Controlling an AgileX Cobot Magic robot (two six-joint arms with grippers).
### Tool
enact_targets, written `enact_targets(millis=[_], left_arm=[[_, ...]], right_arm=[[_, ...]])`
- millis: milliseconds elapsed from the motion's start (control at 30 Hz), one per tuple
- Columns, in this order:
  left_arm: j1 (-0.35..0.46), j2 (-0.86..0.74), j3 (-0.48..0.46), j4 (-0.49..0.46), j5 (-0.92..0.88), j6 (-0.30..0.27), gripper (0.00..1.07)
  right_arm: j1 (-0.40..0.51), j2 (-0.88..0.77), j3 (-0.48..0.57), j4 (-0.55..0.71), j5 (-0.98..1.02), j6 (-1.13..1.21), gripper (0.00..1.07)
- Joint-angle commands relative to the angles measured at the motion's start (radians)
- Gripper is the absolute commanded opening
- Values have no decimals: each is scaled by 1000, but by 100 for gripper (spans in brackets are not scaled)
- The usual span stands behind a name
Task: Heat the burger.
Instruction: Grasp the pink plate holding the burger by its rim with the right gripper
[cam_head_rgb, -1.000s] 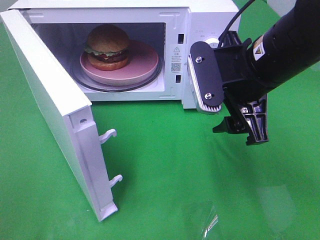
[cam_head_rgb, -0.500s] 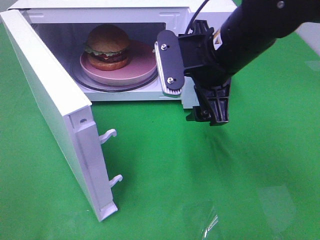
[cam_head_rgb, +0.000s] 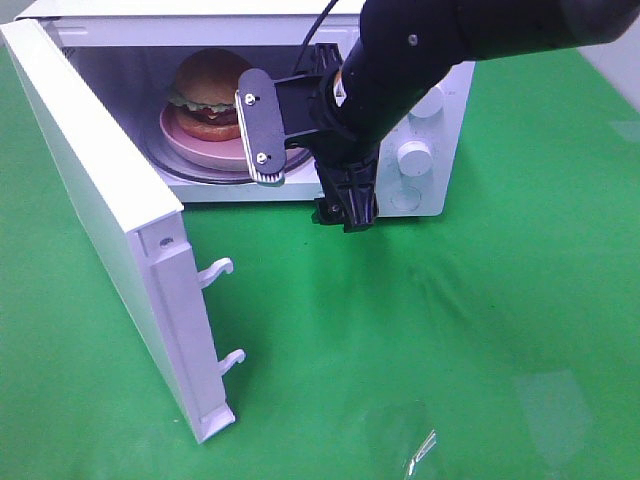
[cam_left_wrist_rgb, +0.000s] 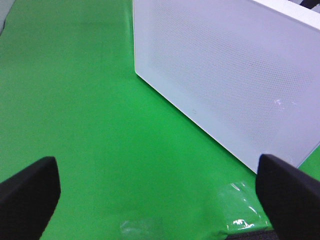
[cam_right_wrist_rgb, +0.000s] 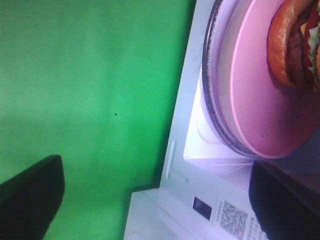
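The burger (cam_head_rgb: 212, 88) sits on a pink plate (cam_head_rgb: 198, 148) on the glass turntable inside the open white microwave (cam_head_rgb: 432, 60). My right gripper (cam_head_rgb: 305, 168) is open and empty. It hangs in front of the right part of the microwave's opening and hides the plate's right side. The right wrist view shows its fingertips (cam_right_wrist_rgb: 30, 195) wide apart, with the burger (cam_right_wrist_rgb: 294, 45), plate (cam_right_wrist_rgb: 255, 105) and turntable rim (cam_right_wrist_rgb: 214, 95) ahead. My left gripper (cam_left_wrist_rgb: 160, 195) is open and empty, over the green cloth beside the door's outer face (cam_left_wrist_rgb: 225, 75). It does not show in the exterior view.
The microwave door (cam_head_rgb: 100, 200) stands swung open at the left, with two latch hooks (cam_head_rgb: 215, 270) on its edge. Two knobs (cam_head_rgb: 415, 155) sit on the control panel behind my right arm. Green cloth (cam_head_rgb: 420, 340) covers the table in front.
My right arm has swung left, from beside the control panel to in front of the microwave's opening. The gripper stays open. Burger, plate and door have not moved.
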Motion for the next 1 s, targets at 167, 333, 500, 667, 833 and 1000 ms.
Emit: enact_targets(millis=[167, 333, 500, 667, 833, 1000], left_arm=[[3, -16, 1, -4, -9, 2, 98], [3, -16, 1, -4, -9, 2, 98], [3, -16, 1, -4, -9, 2, 98], [3, -16, 1, -4, -9, 2, 98], [3, -16, 1, -3, -9, 2, 98], [3, -16, 1, 2, -9, 2, 98]], right_arm=[[0, 111, -119, -6, -4, 10, 95], [0, 164, -182, -6, -3, 10, 94], [0, 227, -248, -6, -3, 9, 94], [-2, 301, -326, 0, 2, 9, 93], [-2, 357, -388, 2, 9, 9, 92], [-3, 391, -430, 2, 10, 9, 92]])
